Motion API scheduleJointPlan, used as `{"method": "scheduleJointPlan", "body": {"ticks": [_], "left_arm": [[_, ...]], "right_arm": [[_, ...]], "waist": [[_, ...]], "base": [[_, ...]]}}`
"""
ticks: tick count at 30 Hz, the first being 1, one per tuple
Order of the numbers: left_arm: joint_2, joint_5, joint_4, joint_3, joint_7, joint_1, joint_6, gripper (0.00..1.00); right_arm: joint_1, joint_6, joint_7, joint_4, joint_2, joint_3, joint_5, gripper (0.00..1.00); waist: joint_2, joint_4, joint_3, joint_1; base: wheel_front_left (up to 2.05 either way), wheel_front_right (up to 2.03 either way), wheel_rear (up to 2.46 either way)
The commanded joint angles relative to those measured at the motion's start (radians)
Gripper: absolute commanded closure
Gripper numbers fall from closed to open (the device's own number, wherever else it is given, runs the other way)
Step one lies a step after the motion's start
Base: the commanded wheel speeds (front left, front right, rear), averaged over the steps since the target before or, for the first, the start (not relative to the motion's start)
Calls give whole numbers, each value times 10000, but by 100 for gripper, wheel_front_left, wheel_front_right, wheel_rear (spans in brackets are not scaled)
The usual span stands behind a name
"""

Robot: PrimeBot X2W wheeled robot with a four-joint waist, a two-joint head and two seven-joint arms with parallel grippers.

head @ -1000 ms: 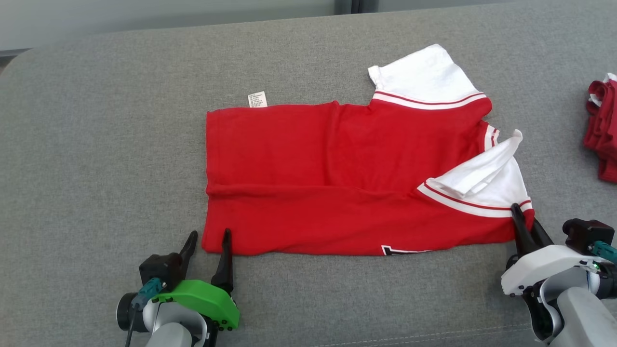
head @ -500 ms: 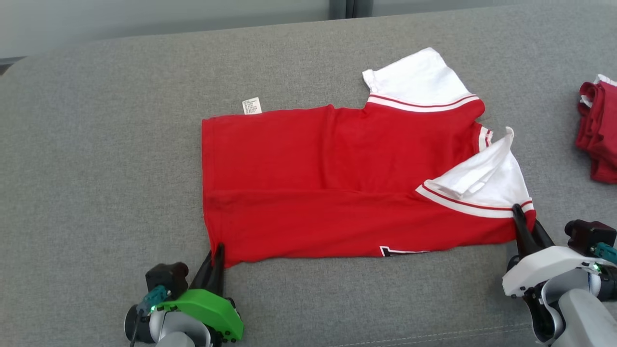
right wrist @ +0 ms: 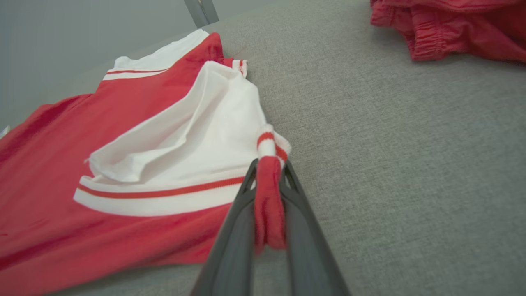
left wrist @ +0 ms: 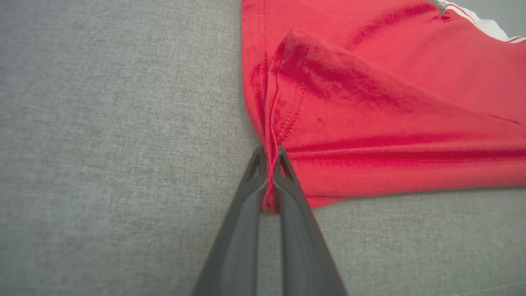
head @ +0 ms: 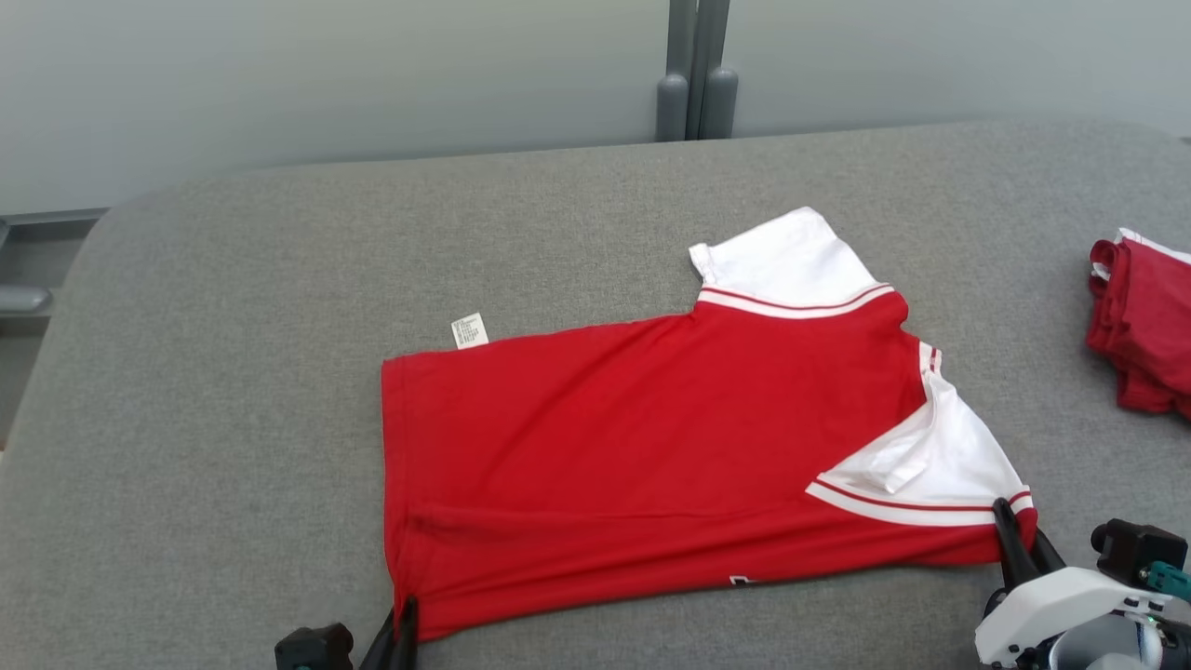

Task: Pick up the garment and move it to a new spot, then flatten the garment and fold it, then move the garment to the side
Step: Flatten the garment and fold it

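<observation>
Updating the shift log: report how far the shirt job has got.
Done, it seems: the red shirt lies spread on the grey cushion, a crease running along its near edge. In hand: the fingers of the left gripper pinch the hem corner, those of the right gripper the shoulder corner. Left: the folding, since the far white sleeve sticks out flat, then the move aside.
</observation>
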Motion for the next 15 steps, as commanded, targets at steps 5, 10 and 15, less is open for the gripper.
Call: {"method": "scheduleJointPlan", "body": {"ticks": [5, 10, 15], "left_arm": [[122, -89, -42, 158, 10, 417, 88, 100], [105, -25, -60, 52, 10, 337, 64, 0], [91, 111, -340, 51, 11, 217, 141, 0]], "right_arm": [[428, -27, 1, -42, -14, -86, 105, 100], [316, -22, 1, 58, 45, -22, 57, 0], [226, -21, 3, -737, 79, -91, -314, 0]], "waist": [[0, 297, -500, 0], [0, 326, -426, 0], [0, 272, -294, 0]], "base": [[0, 0, 0], [0, 0, 0], [0, 0, 0]]}}
